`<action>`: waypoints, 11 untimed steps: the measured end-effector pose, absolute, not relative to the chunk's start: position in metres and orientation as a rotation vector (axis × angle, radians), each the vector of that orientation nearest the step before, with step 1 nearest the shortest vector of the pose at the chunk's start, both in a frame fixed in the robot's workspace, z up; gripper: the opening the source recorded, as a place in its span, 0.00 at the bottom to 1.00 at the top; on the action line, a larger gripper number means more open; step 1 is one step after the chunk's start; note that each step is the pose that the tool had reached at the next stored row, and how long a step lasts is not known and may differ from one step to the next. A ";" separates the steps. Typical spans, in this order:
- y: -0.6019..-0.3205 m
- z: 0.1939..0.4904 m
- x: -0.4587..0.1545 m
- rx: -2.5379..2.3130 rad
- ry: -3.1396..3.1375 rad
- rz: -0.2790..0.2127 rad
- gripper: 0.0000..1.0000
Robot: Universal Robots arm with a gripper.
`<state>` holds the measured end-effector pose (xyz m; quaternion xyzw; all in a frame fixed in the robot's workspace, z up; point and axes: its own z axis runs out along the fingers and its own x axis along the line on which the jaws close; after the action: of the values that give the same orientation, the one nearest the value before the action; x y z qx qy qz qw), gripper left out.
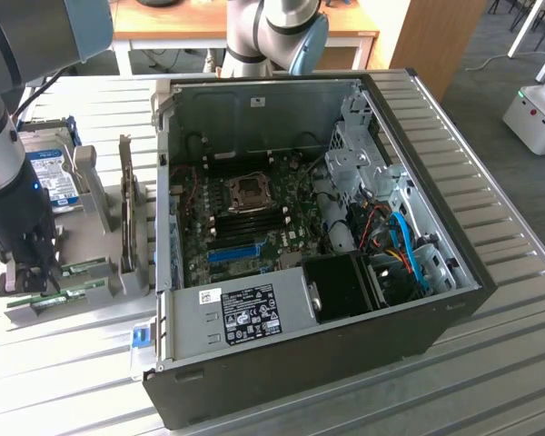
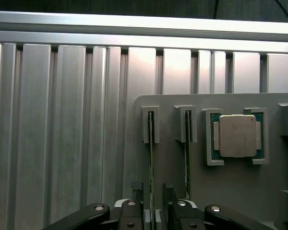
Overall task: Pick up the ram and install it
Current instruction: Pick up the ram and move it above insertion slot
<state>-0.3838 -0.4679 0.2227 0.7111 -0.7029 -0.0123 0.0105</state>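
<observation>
the step in hand is the pick-up. the ram (image 2: 151, 158) stands on edge in a slot of a grey holder (image 2: 230, 191), which lies on the ribbed metal surface (image 2: 62, 120). a second stick (image 2: 187, 158) stands just beside the ram in its own slot, and a processor chip (image 2: 237, 135) sits in a pocket further along the same holder.

the pincer (image 2: 152, 188) is low over the holder with its jaws apart. its two fingers (image 2: 137, 190) straddle the near end of the ram, one on each side, with a sliver of gap showing on both sides. nothing is clamped or lifted yet.

in the exterior view the pincer (image 1: 25, 277) hangs over the holder at the exterior view's left, near a hard drive (image 1: 50, 177). it is well apart from the open computer case (image 1: 254, 318), where the motherboard (image 1: 254, 218) lies exposed.

as a judgement, the task is in its early part. the next move calls for the jaws to close squarely on the thin board without twisting it in its slot. it also calls for keeping clear of the neighbouring stick, which is close to the outer side of one finger.
</observation>
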 end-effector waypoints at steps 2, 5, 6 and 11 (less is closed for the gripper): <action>-0.468 0.222 -0.384 2.219 -2.193 -0.039 0.30; -0.468 0.219 -0.384 2.219 -2.194 -0.039 0.30; -0.468 0.218 -0.384 2.219 -2.194 -0.039 0.30; -0.468 0.213 -0.384 2.219 -2.193 -0.039 0.30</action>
<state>-0.3838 -0.4683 0.2125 0.7111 -0.7029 -0.0124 0.0105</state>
